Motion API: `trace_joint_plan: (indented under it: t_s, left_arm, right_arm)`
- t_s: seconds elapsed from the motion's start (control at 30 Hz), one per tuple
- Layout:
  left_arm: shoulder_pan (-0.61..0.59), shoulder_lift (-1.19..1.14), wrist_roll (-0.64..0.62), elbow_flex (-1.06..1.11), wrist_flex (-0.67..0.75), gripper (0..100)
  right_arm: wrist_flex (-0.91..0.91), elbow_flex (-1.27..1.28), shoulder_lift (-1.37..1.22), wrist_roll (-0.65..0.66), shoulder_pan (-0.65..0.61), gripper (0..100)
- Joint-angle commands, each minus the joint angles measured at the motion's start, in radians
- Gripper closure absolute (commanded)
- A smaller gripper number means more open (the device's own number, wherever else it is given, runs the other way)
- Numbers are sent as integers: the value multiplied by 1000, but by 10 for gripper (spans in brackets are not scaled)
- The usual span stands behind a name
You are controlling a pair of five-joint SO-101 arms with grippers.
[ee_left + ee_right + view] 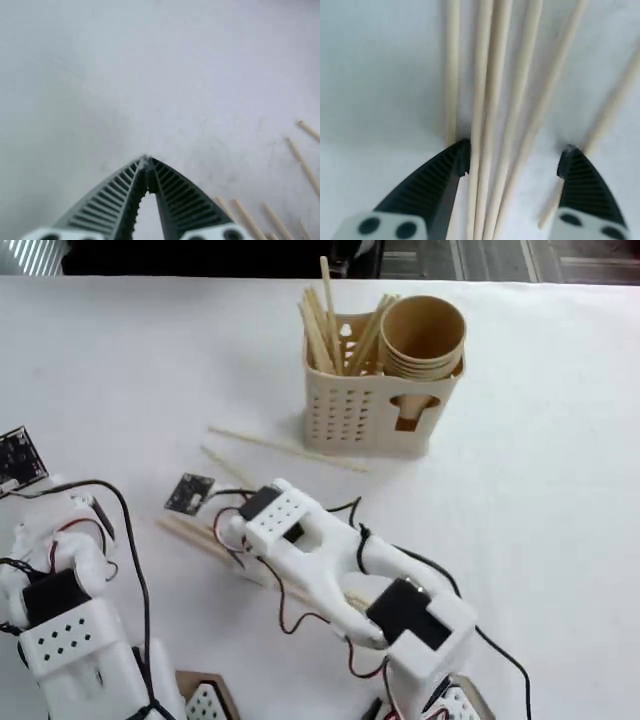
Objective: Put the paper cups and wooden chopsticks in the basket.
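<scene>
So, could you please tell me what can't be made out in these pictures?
High view: the right arm lies over the loose chopsticks; their number is hidden.
High view: the basket wall hides the paper cups' lower parts; the stack count is unclear.
Right wrist view: chopsticks between the right hand's open jaws run off the edge; ends unseen.

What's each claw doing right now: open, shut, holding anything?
Left claw: closed, empty, over the table.
Right claw: open, straddling several chopsticks lying flat, not gripping them yet.
</scene>
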State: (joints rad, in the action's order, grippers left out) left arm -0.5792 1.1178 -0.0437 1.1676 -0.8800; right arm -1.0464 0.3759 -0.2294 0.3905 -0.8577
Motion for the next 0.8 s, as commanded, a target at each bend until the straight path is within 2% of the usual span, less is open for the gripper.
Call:
trace_joint_plan:
  t_s: [0.0, 0.27, 0.5, 0.77]
  left_arm:
    - [-4, 18, -12, -9, 23, 976]
    - [-4, 18, -12, -8, 23, 976]
    - [-4, 18, -12, -8, 23, 976]
    - [-2, 18, -11, -6, 25, 976]
  right_arm:
    - [12, -81, -65, 11, 38, 740]
    - [-42, -212, -165, 12, 79, 978]
    - [-48, -212, -147, 12, 79, 979]
    - [-147, -195, 64, 12, 125, 979]
